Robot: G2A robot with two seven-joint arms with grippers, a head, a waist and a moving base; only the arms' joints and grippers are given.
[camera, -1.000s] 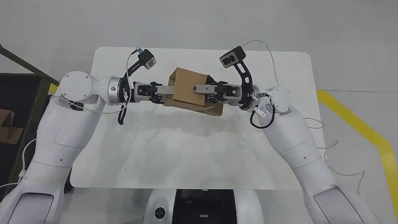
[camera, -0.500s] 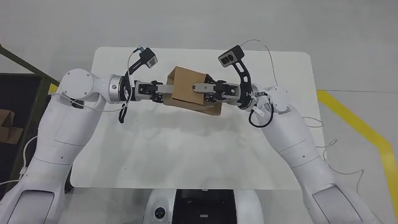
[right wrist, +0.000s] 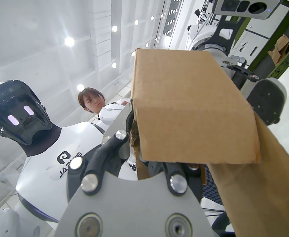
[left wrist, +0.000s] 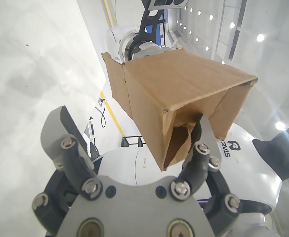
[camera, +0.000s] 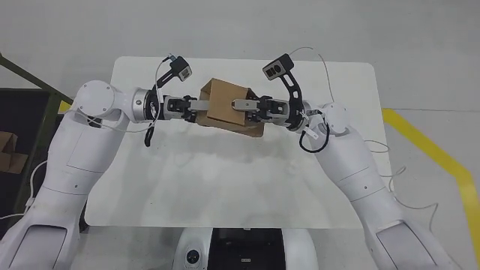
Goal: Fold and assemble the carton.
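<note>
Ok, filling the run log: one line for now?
carton unsealed, end open | left gripper open, finger inside carton | right gripper shut on carton

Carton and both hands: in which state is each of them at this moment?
carton, opened into a box shape, held between the two arms, the end toward the left hand not closed.
left hand, open, one finger inside the carton's open end, the other outside and apart from it.
right hand, shut on the carton's wall, one finger lying on the outside.
</note>
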